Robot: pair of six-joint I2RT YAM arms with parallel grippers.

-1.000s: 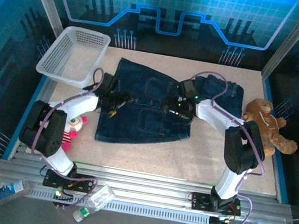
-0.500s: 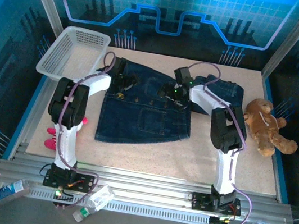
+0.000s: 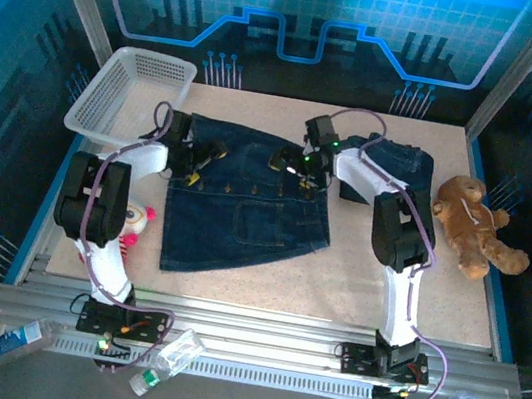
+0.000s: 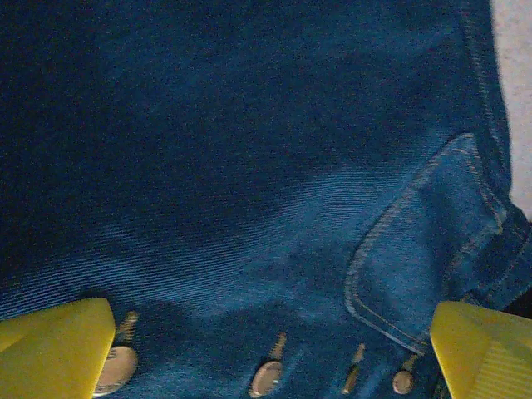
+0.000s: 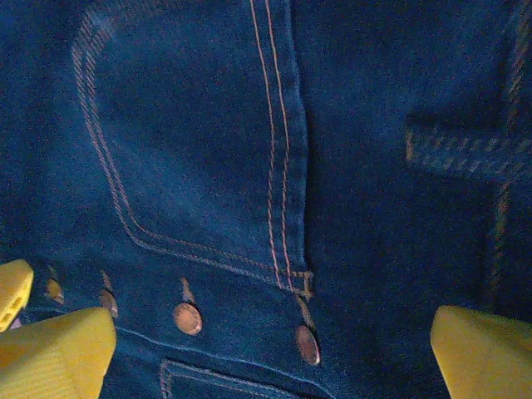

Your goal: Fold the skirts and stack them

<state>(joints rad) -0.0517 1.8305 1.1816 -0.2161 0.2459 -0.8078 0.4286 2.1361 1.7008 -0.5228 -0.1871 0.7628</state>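
Note:
A dark blue denim skirt (image 3: 244, 211) with a row of buttons and pockets lies spread flat in the middle of the table. My left gripper (image 3: 197, 156) hovers over its far left part, jaws wide apart, with buttons and a pocket (image 4: 424, 266) below its yellow fingertips (image 4: 54, 353). My right gripper (image 3: 290, 158) is over the far right part of the same skirt (image 5: 274, 166), also open, close above a pocket seam and copper buttons (image 5: 187, 317). A second denim skirt (image 3: 400, 165) lies folded at the back right, partly under the right arm.
A white basket (image 3: 125, 96) stands at the back left. A brown teddy bear (image 3: 471, 227) lies at the right edge. A small pink-and-white plush toy (image 3: 133, 222) sits by the left arm. Plastic bottles (image 3: 170, 357) lie on the metal rail in front.
Both grippers have swung left across the skirt's far part and stay open. The buttoned skirt has shifted a little left and toward the front. The left arm's elbow has moved left.

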